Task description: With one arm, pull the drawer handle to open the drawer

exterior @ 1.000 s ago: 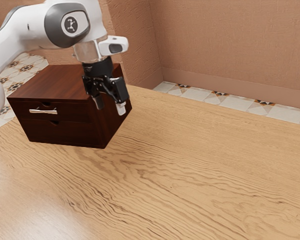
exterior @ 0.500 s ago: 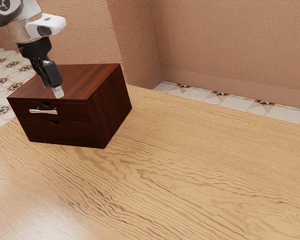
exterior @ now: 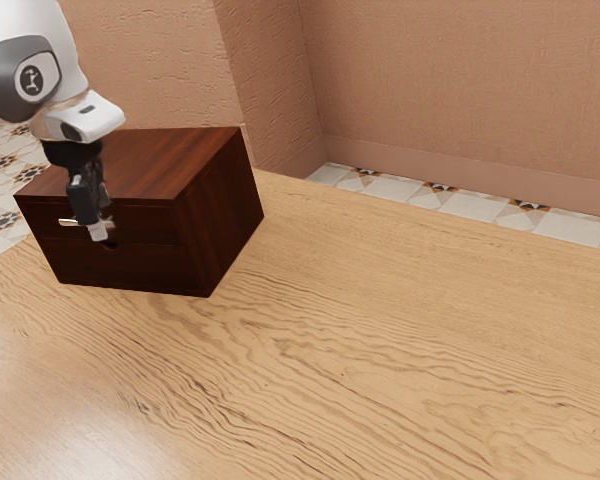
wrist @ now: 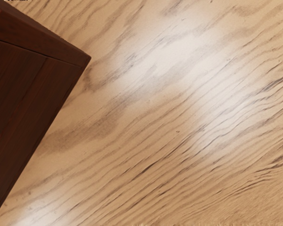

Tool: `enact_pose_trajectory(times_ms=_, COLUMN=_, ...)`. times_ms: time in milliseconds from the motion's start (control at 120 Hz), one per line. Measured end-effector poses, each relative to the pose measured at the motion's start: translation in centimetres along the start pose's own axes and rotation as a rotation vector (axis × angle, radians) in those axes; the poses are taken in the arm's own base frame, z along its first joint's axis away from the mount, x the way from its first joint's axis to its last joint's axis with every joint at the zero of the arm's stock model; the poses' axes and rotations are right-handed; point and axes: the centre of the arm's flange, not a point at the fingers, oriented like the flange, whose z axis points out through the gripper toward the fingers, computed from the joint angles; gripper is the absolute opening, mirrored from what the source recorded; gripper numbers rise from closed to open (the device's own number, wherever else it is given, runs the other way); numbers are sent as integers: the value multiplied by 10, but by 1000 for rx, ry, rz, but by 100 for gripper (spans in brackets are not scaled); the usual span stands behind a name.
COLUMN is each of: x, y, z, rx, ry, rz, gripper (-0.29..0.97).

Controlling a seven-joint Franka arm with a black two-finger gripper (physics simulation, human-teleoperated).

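A dark wooden cabinet (exterior: 170,190) with two drawers stands on the table at the exterior view's left. The upper drawer front carries a thin metal handle (exterior: 67,223), and both drawers look flush with the cabinet. My gripper (exterior: 96,226) hangs down in front of the upper drawer, right at the handle's middle and covering part of it. It is seen edge-on. In the wrist view a corner of the cabinet (wrist: 23,99) shows beside the bare table.
The light wooden table (exterior: 380,330) stretches wide toward the exterior view's right and front. Behind it run a tiled floor (exterior: 460,200) and pinkish walls (exterior: 460,80). The lower drawer front (exterior: 110,262) sits just under my hand.
My hand swung from the cabinet's right corner across its top toward the exterior view's left, then dropped down in front of the upper drawer at the handle. The cabinet has not moved.
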Motion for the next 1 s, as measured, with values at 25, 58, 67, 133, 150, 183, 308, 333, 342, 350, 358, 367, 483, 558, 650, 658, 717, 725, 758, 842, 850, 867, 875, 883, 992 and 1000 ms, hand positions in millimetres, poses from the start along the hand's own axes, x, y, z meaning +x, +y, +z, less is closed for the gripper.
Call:
enact_pose_trajectory(times_ms=25, x=-3, y=-2, z=1, rx=2, ry=3, rz=17, gripper=68)
enact_pose_trajectory(times_ms=58, x=-9, y=-5, z=3, rx=6, ry=6, rz=36, gripper=68)
enact_pose_trajectory(times_ms=67, x=-11, y=-6, z=3, rx=7, ry=7, rz=40, gripper=68)
enact_pose_trajectory(times_ms=133, x=-22, y=-12, z=7, rx=12, ry=13, rz=75, gripper=68)
enact_pose_trajectory(times_ms=150, x=-25, y=-14, z=8, rx=13, ry=14, rz=83, gripper=68)
enact_pose_trajectory(times_ms=183, x=-30, y=-17, z=10, rx=16, ry=17, rz=100, gripper=68)
enact_pose_trajectory(times_ms=308, x=-51, y=-27, z=12, rx=28, ry=34, rz=154, gripper=68)
enact_pose_trajectory(times_ms=333, x=-54, y=-28, z=12, rx=31, ry=36, rz=166, gripper=68)
enact_pose_trajectory(times_ms=342, x=-55, y=-29, z=12, rx=31, ry=37, rz=170, gripper=68)
enact_pose_trajectory(times_ms=350, x=-56, y=-29, z=12, rx=32, ry=37, rz=174, gripper=68)
enact_pose_trajectory(times_ms=358, x=-57, y=-30, z=12, rx=33, ry=38, rz=178, gripper=68)
enact_pose_trajectory(times_ms=367, x=-58, y=-30, z=12, rx=34, ry=39, rz=183, gripper=68)
enact_pose_trajectory(times_ms=483, x=-63, y=-32, z=11, rx=43, ry=42, rz=247, gripper=68)
enact_pose_trajectory(times_ms=558, x=-70, y=-35, z=11, rx=47, ry=40, rz=277, gripper=68)
enact_pose_trajectory(times_ms=650, x=-84, y=-38, z=13, rx=46, ry=37, rz=302, gripper=68)
enact_pose_trajectory(times_ms=658, x=-86, y=-39, z=13, rx=46, ry=37, rz=305, gripper=68)
enact_pose_trajectory(times_ms=717, x=-91, y=-40, z=14, rx=45, ry=37, rz=326, gripper=68)
enact_pose_trajectory(times_ms=725, x=-92, y=-40, z=14, rx=45, ry=37, rz=329, gripper=68)
enact_pose_trajectory(times_ms=758, x=-94, y=-41, z=15, rx=45, ry=37, rz=342, gripper=68)
enact_pose_trajectory(times_ms=842, x=-99, y=-43, z=16, rx=44, ry=36, rz=372, gripper=68)
enact_pose_trajectory(times_ms=850, x=-100, y=-43, z=16, rx=44, ry=36, rz=374, gripper=68)
enact_pose_trajectory(times_ms=867, x=-101, y=-44, z=17, rx=44, ry=36, rz=379, gripper=68)
enact_pose_trajectory(times_ms=875, x=-102, y=-44, z=17, rx=44, ry=36, rz=381, gripper=68)
enact_pose_trajectory(times_ms=883, x=-103, y=-44, z=17, rx=44, ry=36, rz=383, gripper=68)
enact_pose_trajectory(times_ms=992, x=-115, y=-47, z=18, rx=44, ry=35, rz=403, gripper=68)
enact_pose_trajectory(times_ms=1000, x=-116, y=-47, z=18, rx=44, ry=34, rz=405, gripper=68)
